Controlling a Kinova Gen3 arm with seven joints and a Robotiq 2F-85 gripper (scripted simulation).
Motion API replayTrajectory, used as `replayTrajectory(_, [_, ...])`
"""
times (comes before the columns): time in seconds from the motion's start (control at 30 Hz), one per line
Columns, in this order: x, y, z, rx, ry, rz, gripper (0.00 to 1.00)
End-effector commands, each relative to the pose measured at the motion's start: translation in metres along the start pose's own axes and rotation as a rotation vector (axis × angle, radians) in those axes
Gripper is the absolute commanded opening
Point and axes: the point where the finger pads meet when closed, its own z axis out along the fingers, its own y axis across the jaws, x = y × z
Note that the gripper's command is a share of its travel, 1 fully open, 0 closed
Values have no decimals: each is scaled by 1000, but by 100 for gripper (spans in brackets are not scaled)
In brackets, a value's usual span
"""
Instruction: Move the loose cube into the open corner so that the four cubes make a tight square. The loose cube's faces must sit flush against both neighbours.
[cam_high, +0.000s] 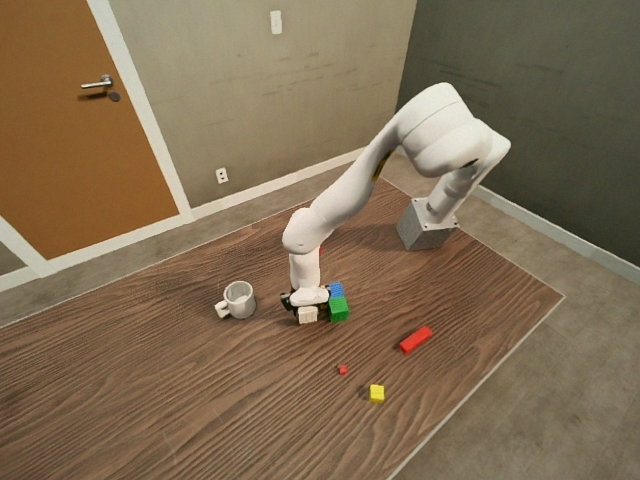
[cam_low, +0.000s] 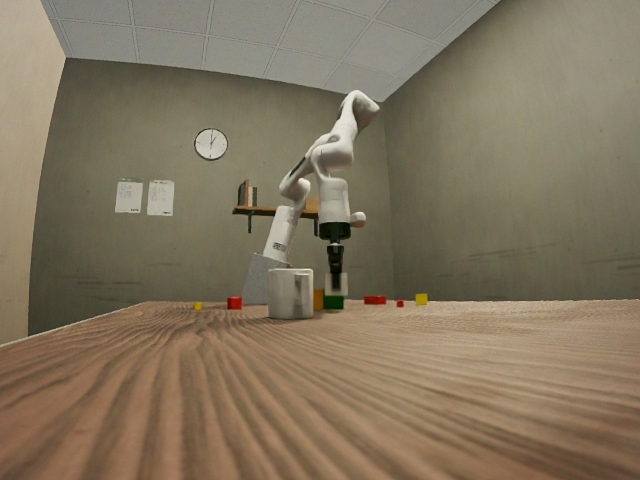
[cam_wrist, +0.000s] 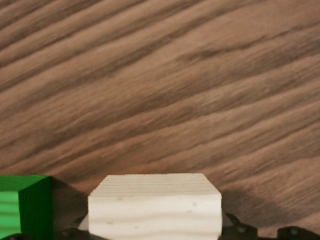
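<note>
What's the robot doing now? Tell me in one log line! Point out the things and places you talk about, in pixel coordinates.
pincer (cam_low: 336, 289) (cam_wrist: 155, 235): shut on white cube (cam_high: 307, 315) (cam_low: 343, 285) (cam_wrist: 155, 217) | cube: raised, beside green cube (cam_high: 338, 310) (cam_low: 333, 302) (cam_wrist: 36, 210) | square: unfinished

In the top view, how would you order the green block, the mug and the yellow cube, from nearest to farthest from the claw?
1. Green block: close by, right.
2. Mug: left.
3. Yellow cube: lower right.
</note>
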Motion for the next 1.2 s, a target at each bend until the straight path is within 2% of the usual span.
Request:
replayTrajectory(0.0, [0,3,4,-7,1,-4,10])
replayTrajectory(0.47, [0,4,24,-8,1,-4,10])
replayTrajectory(1.17, [-1,4,34,-7,1,-4,10])
